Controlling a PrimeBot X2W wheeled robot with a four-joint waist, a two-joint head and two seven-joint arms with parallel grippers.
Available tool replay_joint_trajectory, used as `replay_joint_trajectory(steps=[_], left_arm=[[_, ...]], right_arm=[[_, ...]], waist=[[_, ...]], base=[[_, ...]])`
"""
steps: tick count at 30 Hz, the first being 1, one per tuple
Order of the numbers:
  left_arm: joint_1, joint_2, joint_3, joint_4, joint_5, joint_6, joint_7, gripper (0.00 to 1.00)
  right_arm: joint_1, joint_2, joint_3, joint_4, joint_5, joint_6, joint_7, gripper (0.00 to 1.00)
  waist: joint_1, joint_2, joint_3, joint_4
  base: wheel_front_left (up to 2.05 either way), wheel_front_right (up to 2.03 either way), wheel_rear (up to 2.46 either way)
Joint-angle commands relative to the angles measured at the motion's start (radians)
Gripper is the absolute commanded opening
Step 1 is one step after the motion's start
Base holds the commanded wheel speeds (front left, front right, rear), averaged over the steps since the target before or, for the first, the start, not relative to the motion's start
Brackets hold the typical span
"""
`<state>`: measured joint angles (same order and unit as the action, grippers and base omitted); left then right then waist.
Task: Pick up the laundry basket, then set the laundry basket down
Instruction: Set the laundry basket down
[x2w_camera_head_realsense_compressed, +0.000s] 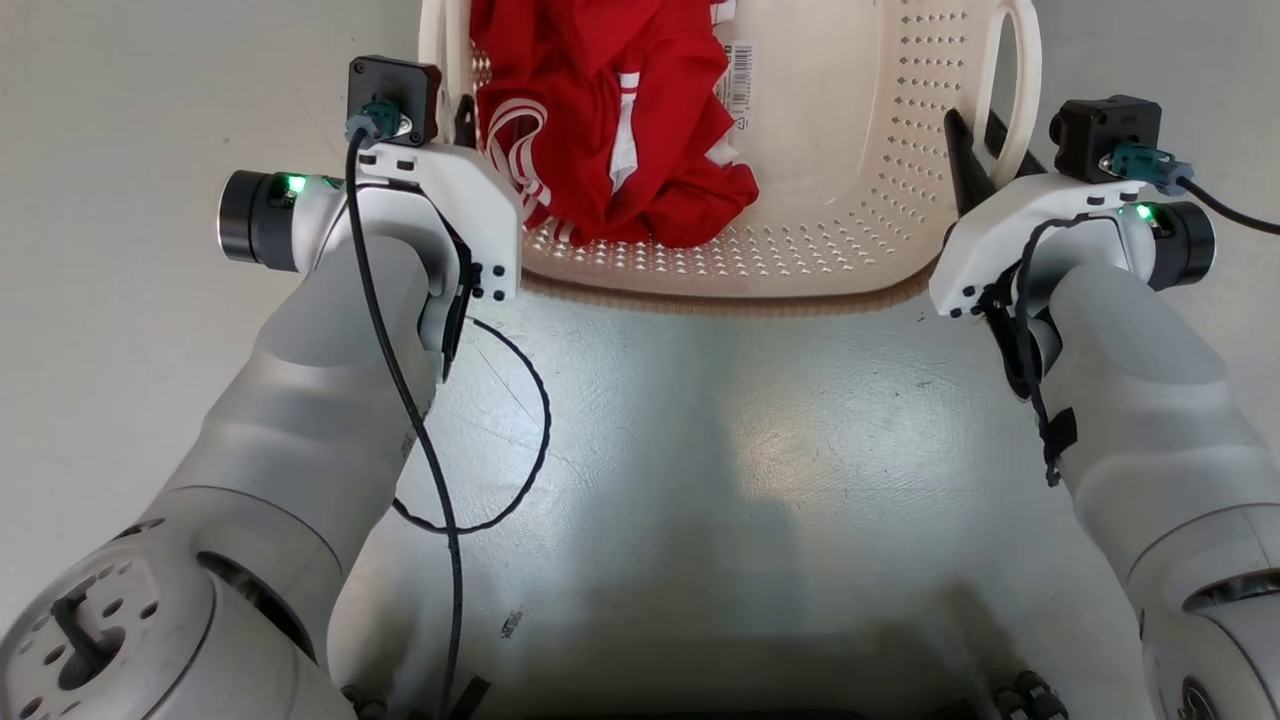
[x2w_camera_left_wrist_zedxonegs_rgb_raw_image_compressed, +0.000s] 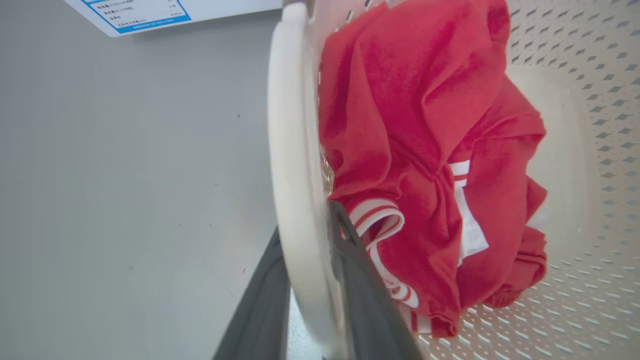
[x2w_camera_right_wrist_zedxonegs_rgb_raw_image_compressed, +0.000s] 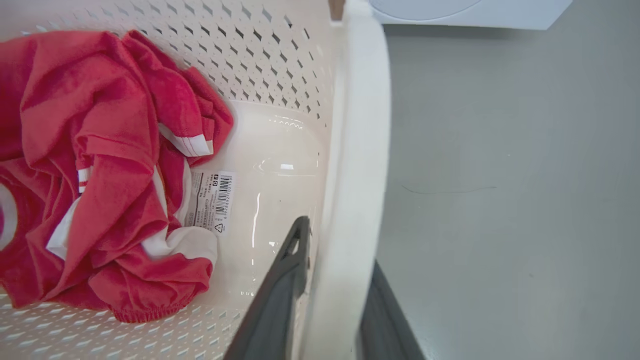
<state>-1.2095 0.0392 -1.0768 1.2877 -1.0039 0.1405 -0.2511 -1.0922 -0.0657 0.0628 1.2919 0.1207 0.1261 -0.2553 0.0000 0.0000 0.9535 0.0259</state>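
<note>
**Both grippers opening at the basket**

The laundry basket (x2w_camera_head_realsense_compressed: 860, 180) sits straight ahead of the robot, between its arms, over the grey floor (x2w_camera_head_realsense_compressed: 700, 430). The left gripper (x2w_camera_left_wrist_zedxonegs_rgb_raw_image_compressed: 307, 235) is opening at the basket's left side (x2w_camera_left_wrist_zedxonegs_rgb_raw_image_compressed: 290, 150), and the right gripper (x2w_camera_right_wrist_zedxonegs_rgb_raw_image_compressed: 340, 250) at its right side (x2w_camera_right_wrist_zedxonegs_rgb_raw_image_compressed: 357, 150). The grasp is being released. I cannot tell whether the basket is off the floor, or whether setting it down is done. It stands mouth up, holding a red garment (x2w_camera_head_realsense_compressed: 610, 120). Its long axis appears to run handle to handle, across the robot.

Beyond the left hand (x2w_camera_left_wrist_zedxonegs_rgb_raw_image_compressed: 306, 220) the laundry basket (x2w_camera_head_realsense_compressed: 860, 150) runs off the head view's top edge; left of the right hand (x2w_camera_right_wrist_zedxonegs_rgb_raw_image_compressed: 339, 242), the sticker (x2w_camera_right_wrist_zedxonegs_rgb_raw_image_compressed: 211, 201) carries print too small to read
</note>
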Motion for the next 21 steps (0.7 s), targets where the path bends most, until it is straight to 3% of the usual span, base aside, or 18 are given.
replay_joint_trajectory(steps=[1,2,21], left_arm=[[-0.006,0.027,0.008,0.002,-0.003,0.007,-0.008,0.77],[-0.005,0.027,0.009,0.002,-0.005,0.008,-0.007,1.00],[0.055,0.025,0.034,0.003,-0.039,0.016,-0.005,1.00]], right_arm=[[0.044,0.015,0.008,-0.001,-0.018,0.005,-0.006,1.00],[0.044,0.015,0.003,-0.001,-0.019,0.005,-0.006,1.00],[0.115,0.015,-0.055,-0.113,-0.044,0.005,-0.006,1.00]], waist=[[0.0000,0.0000,-0.001,0.001],[0.0000,0.0000,-0.002,0.001],[0.0000,0.0000,-0.105,0.000]], base=[[0.00,0.00,0.00],[0.00,0.00,0.00],[0.00,0.00,0.00]])
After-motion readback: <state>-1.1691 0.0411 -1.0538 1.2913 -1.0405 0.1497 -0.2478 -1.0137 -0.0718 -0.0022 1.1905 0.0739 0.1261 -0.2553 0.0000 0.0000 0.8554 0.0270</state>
